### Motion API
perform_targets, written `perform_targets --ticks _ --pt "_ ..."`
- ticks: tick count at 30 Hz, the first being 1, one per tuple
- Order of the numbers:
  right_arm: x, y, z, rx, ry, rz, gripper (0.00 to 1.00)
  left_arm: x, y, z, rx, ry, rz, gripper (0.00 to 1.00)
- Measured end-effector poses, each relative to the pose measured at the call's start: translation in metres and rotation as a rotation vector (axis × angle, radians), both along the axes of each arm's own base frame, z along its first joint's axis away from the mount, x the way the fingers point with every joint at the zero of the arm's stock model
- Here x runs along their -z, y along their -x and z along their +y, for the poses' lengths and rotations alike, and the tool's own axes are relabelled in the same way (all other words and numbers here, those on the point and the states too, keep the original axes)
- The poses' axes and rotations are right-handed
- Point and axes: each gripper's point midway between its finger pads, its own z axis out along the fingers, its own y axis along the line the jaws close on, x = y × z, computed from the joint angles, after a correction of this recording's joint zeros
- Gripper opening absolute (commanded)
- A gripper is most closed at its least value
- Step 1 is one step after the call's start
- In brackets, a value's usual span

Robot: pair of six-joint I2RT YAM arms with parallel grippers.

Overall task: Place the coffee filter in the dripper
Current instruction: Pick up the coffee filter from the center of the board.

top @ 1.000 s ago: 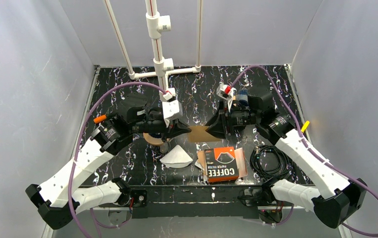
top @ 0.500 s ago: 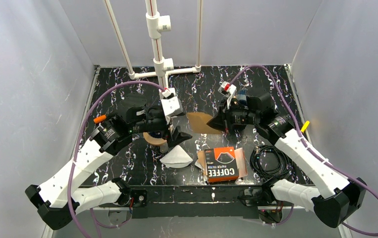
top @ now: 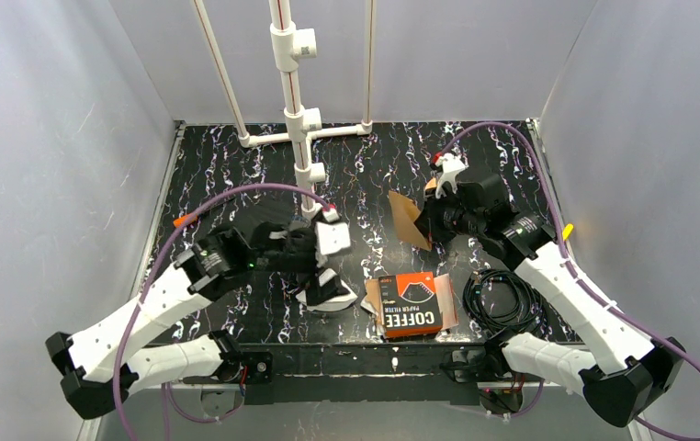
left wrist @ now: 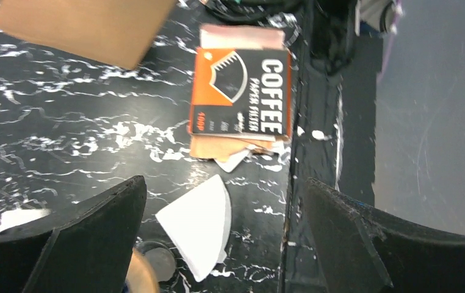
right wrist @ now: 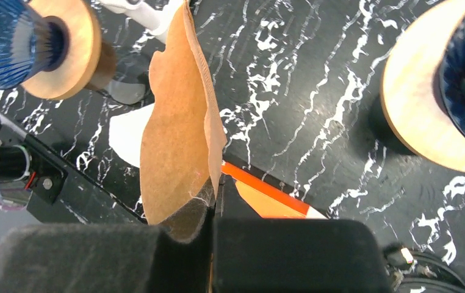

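My right gripper (top: 427,220) is shut on a brown coffee filter (top: 407,219) and holds it upright above the table; in the right wrist view the filter (right wrist: 178,122) rises from the pinched jaws (right wrist: 213,207). Two blue drippers with wooden collars show there, one at the upper left (right wrist: 32,39) and one at the right edge (right wrist: 446,85). My left gripper (top: 323,276) hangs open above a white filter (left wrist: 196,229) that lies flat on the table, its fingers (left wrist: 96,238) wide apart with nothing between them.
An orange and black coffee filter box (top: 411,303) lies near the front edge, with loose filters sticking out from under it. A coil of black cable (top: 502,299) lies at the right. A white pipe stand (top: 293,110) rises at the back.
The left gripper let go of the brown filter, opened and drew back toward the front over the white filter. The right gripper shut on the brown filter and carried it right, tilting it upright.
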Motion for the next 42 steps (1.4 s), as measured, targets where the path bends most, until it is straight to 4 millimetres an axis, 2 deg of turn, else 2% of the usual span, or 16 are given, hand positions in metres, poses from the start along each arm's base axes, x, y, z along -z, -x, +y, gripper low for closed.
perform_targets --ticks 4,8,13,18,21,26,34,42 --pt "0.005 -0.003 -0.013 0.092 0.035 0.030 0.01 0.035 0.017 -0.013 0.079 -0.133 0.002 0.98" --pt "0.009 -0.004 -0.025 0.171 0.067 0.046 0.01 0.082 0.021 -0.016 0.086 -0.297 0.009 0.98" --pt "0.011 -0.003 -0.036 0.225 0.088 0.057 0.01 0.134 0.012 -0.013 0.036 -0.492 -0.021 0.96" --pt "0.010 0.001 -0.039 0.240 0.093 0.077 0.01 0.172 -0.008 -0.005 -0.049 -0.681 -0.097 0.91" --pt "0.010 0.002 -0.039 0.241 0.094 0.085 0.01 0.187 -0.019 0.001 -0.102 -0.766 -0.135 0.87" --pt "0.011 0.004 -0.039 0.238 0.092 0.093 0.01 0.201 -0.031 0.012 -0.168 -0.849 -0.175 0.85" --pt "0.009 0.009 -0.042 0.243 0.094 0.099 0.01 0.220 -0.037 0.019 -0.205 -0.929 -0.183 0.82" --pt "0.010 0.012 -0.044 0.242 0.098 0.110 0.01 0.235 -0.037 0.025 -0.245 -0.987 -0.160 0.44"
